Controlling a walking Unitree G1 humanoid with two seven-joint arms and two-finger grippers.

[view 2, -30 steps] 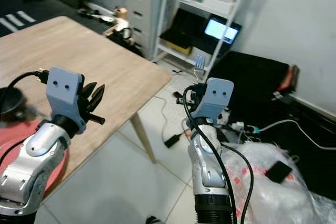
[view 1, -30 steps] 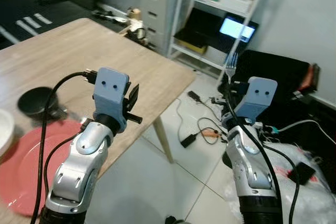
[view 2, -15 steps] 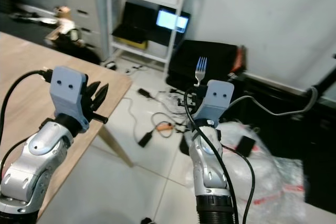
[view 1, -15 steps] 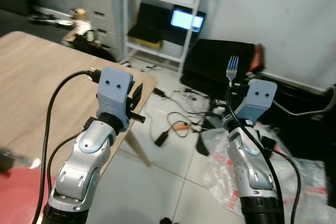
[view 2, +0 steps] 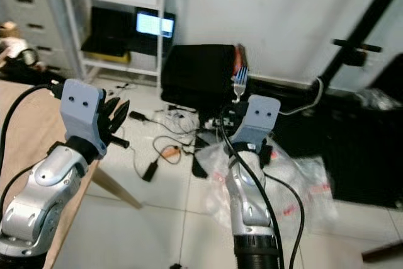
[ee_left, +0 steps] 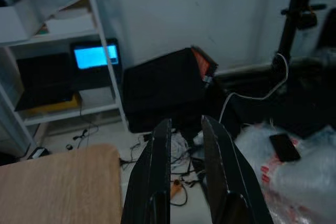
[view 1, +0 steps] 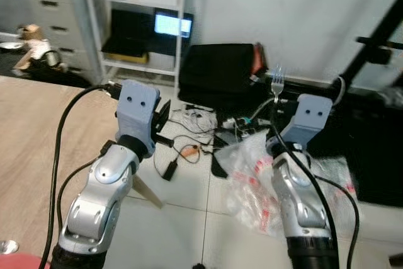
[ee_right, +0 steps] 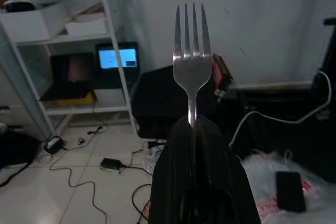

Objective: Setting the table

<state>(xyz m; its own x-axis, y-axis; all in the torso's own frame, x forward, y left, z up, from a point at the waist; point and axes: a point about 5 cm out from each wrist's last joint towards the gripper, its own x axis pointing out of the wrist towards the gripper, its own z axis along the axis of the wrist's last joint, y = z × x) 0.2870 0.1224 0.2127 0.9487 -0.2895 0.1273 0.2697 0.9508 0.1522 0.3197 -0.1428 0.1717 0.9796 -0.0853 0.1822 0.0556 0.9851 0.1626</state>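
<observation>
- Nearest you on the left, the wooden table (view 1: 28, 149) edge sits under your left arm.
- Your left gripper (ee_left: 186, 129) is raised with nothing in it, fingers spread slightly apart.
- Your right gripper (ee_right: 195, 124) pinches the fork (ee_right: 190, 56) by its handle, tines upright.
- Beyond lie cables (view 1: 189, 149) and a plastic bag (view 1: 252, 177) on the tiled floor.
- Farthest, a black case (view 1: 217, 70) and white shelf (view 1: 135, 23) stand against the wall.

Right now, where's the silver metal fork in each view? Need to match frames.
Left eye view: silver metal fork upright above the right gripper, right of centre.
Right eye view: fork just right of centre, tines up.
Right wrist view: fork at centre, handle clamped in the jaws.
Left wrist view: not in it.
Shared landmark: lit blue screen on the white shelf.
</observation>
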